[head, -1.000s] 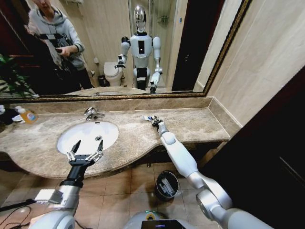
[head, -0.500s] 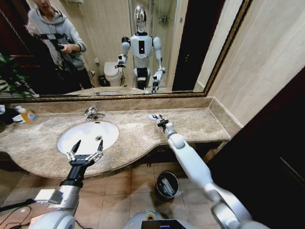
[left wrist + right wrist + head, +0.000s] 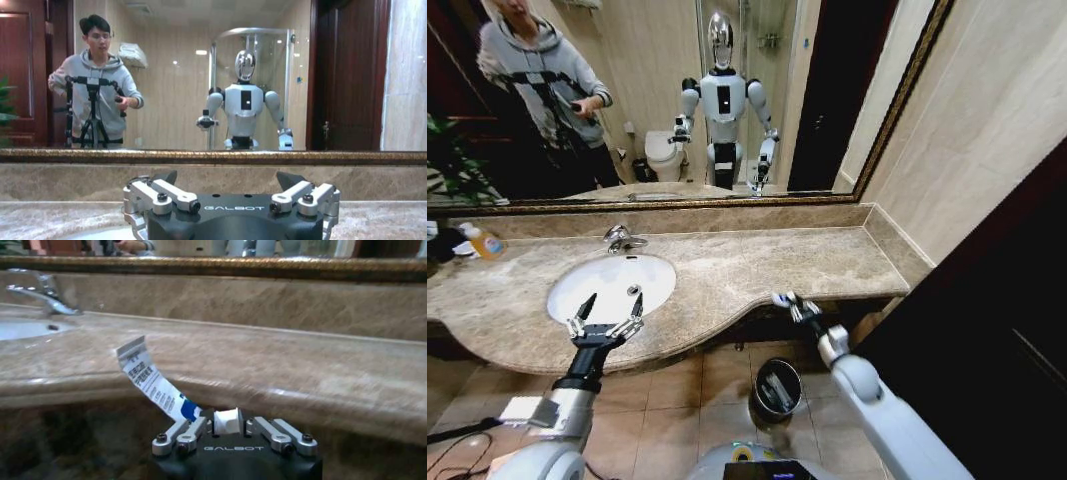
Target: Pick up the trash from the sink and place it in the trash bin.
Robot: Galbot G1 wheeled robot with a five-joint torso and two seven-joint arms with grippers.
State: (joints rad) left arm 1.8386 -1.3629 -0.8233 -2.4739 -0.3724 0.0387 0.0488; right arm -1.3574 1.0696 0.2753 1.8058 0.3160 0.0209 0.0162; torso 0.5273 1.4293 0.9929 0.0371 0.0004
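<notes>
My right gripper (image 3: 791, 304) is shut on the trash, a white-blue packet (image 3: 151, 379), which sticks out to one side of its fingers. It hangs just off the counter's front edge, above and slightly behind the black trash bin (image 3: 777, 387) on the floor. Pale items lie inside the bin. The white oval sink (image 3: 612, 285) sits at the left of the marble counter, with its drain showing. My left gripper (image 3: 605, 322) hovers open over the sink's front rim, with its fingers (image 3: 160, 194) spread and nothing between them.
A chrome faucet (image 3: 622, 238) stands behind the sink. An orange-labelled bottle (image 3: 485, 242) is at the counter's far left. A mirror (image 3: 677, 100) runs along the back wall. The beige counter (image 3: 827, 262) ends at a wall on the right, with tiled floor below.
My right arm has drawn back from the rear of the counter to beyond its front edge, carrying the packet. The left arm has not moved.
</notes>
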